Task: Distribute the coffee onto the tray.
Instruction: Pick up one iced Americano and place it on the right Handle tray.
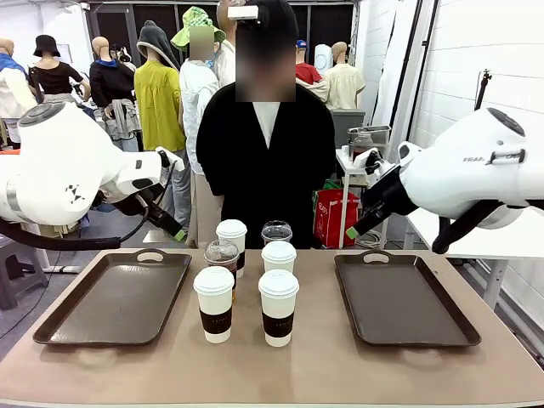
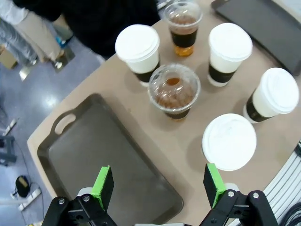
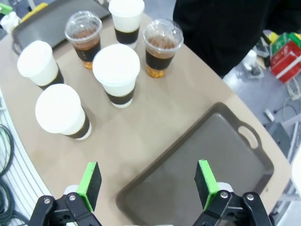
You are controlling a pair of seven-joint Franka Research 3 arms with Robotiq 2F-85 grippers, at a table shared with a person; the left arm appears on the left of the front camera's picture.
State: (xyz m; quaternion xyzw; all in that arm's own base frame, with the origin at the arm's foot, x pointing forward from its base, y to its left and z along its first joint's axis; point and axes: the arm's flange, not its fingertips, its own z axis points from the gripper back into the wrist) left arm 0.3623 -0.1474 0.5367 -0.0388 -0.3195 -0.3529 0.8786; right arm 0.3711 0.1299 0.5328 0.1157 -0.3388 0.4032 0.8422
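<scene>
Hovering w/ jaws spread, left hand (image 2: 159, 184) & right hand (image 3: 147, 182) both clear of coffee (image 1: 279, 293)

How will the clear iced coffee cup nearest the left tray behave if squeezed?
The clear cup looks thin-walled, so probably flexes when squeezed. Its brown liquid likely adds weight and slosh. Tall, it may tip if pushed.

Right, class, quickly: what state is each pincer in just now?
Left pincer: open, holding nothing.
Right pincer: open, holding nothing.
</scene>
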